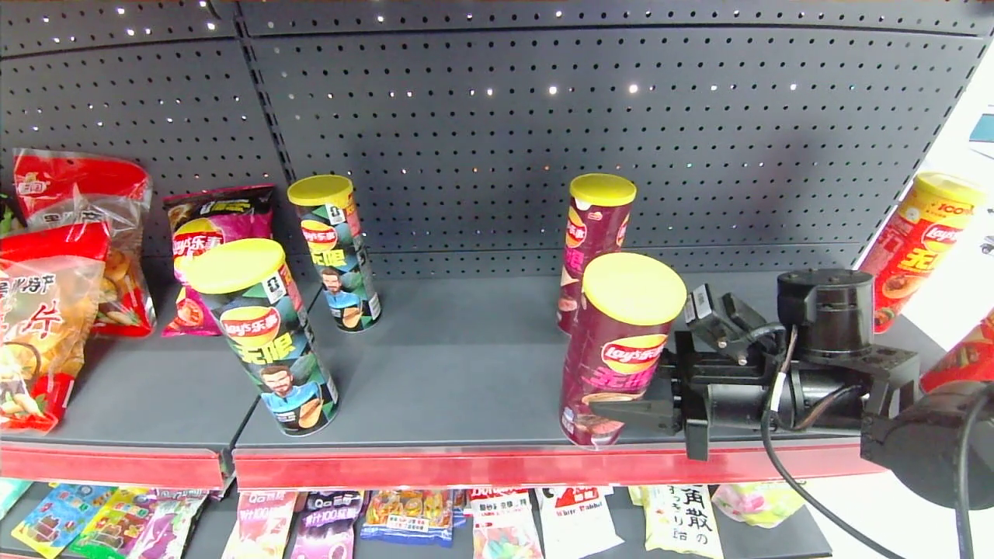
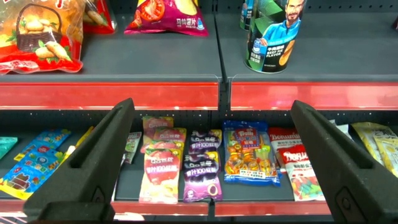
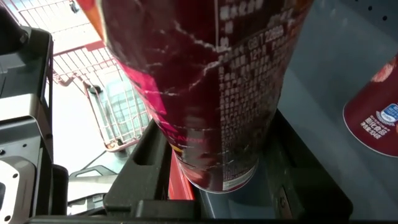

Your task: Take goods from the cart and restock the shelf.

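- Right gripper point(image 1: 633, 405) clamps the yellow-lidded maroon cardboard chip can point(image 1: 621, 349) low down, so it stands steady at the grey metal shelf's point(image 1: 466, 373) front.
- Left gripper point(image 2: 211, 106) hangs with fingers apart.

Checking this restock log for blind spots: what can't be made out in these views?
Head view: rear purple can, lower part hidden behind the held purple can.
Head view: red can, base partly hidden behind the right arm.
Right wrist view: cart, largely blocked by the held purple can and cut by the edge; its load cannot be told.
Left wrist view: teal can, upper part cut off by the edge.
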Controlling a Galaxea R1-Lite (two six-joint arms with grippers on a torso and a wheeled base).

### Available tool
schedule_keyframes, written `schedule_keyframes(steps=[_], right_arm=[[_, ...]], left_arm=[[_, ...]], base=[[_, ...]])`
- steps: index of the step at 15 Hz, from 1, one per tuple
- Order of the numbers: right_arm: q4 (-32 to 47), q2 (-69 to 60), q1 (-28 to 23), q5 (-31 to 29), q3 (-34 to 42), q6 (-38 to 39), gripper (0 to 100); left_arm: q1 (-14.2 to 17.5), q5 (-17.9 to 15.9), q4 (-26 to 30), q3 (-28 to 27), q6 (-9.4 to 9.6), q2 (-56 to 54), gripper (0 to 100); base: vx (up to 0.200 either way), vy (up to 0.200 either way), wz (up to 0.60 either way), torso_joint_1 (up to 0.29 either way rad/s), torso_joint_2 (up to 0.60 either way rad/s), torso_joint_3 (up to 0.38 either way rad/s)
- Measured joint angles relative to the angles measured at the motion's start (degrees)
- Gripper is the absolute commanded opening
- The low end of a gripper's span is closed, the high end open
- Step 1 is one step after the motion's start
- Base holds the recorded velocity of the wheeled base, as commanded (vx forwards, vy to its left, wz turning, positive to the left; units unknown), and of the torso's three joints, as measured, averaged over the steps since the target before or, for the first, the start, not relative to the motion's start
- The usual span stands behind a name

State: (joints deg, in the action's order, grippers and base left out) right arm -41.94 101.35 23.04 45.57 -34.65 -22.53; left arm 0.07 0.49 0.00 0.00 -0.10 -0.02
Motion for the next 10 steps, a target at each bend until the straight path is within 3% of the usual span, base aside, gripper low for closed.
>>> schedule_keyframes(steps=[10], right_arm=[[0.4,0.0,-0.3,-0.7,-0.5,0.3,0]], left_arm=[[0.0,0.0,0.0,0.0,0.02,0.0,100]], base=[[0.0,0.0,0.0,0.0,0.0,0.0]])
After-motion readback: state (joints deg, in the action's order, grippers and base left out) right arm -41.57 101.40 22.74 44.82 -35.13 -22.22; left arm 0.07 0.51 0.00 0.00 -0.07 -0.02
